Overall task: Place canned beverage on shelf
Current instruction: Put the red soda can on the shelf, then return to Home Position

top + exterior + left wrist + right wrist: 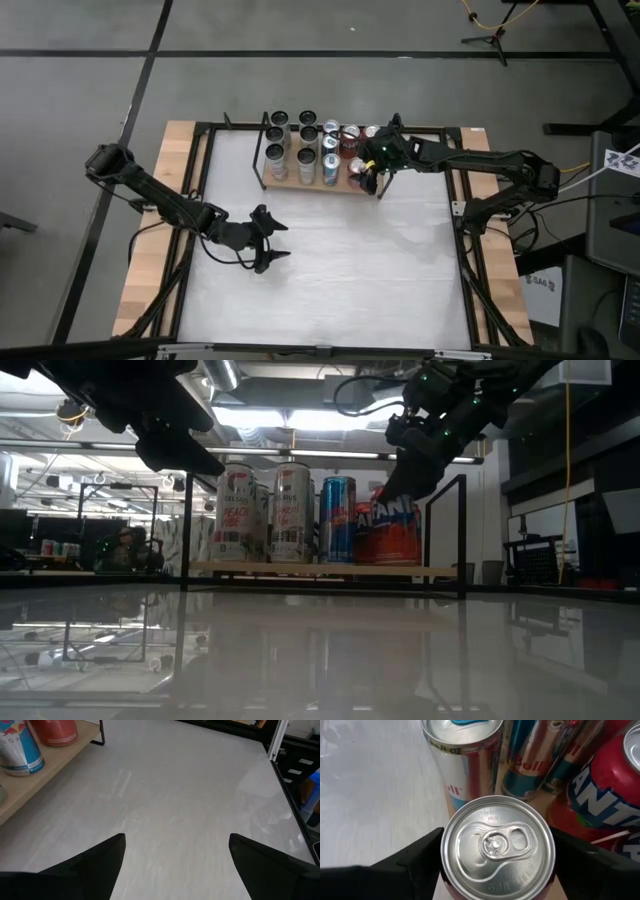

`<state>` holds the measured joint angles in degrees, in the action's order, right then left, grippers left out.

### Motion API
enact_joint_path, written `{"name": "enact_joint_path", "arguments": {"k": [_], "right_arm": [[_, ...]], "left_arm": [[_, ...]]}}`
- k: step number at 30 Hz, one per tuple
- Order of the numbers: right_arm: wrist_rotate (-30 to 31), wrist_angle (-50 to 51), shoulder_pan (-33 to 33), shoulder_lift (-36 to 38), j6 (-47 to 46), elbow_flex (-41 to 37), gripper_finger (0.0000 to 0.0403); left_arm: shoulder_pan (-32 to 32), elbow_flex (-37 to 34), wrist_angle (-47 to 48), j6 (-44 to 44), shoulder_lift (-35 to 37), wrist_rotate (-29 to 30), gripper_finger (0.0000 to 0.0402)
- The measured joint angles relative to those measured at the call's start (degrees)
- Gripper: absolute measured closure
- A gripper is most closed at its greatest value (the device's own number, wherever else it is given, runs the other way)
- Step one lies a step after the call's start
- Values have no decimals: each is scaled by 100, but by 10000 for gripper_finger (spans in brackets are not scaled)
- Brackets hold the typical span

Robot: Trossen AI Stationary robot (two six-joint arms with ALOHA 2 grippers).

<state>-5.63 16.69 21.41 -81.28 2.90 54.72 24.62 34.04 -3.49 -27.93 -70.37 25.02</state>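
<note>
The light-wood shelf stands at the table's far side and holds several cans: silver ones, blue-and-silver ones and red ones. It also shows in the low view. My right gripper is at the shelf's right end, open around a red can with a silver top. That can is beside a blue-and-silver can and another red can. My left gripper is open and empty over the table's middle left, well clear of the shelf. My right gripper has the red can between its two fingers, one on each side of the can's upper wall just under the top rim. The fingers come from above, slanting down from the table's right. The can is upright; in the low view its base seems level with the shelf board.
Black rod uprights stand at the shelf's ends, the right one close to my right gripper. The white tabletop lies bare in front of the shelf. A black frame runs along the table's sides.
</note>
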Motion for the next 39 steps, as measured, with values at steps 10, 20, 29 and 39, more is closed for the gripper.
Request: {"name": "enact_joint_path", "arguments": {"k": [10,20,29,39], "right_arm": [[4,14,0,0,0,0,65],[5,13,0,0,1,0,63],[10,13,0,0,1,-2,63],[48,6,0,0,47,220,63]], "left_arm": [[0,0,0,-1,0,91,52],[0,0,0,-2,0,92,52],[0,0,0,-14,0,92,52],[0,0,0,-28,0,90,52]]}}
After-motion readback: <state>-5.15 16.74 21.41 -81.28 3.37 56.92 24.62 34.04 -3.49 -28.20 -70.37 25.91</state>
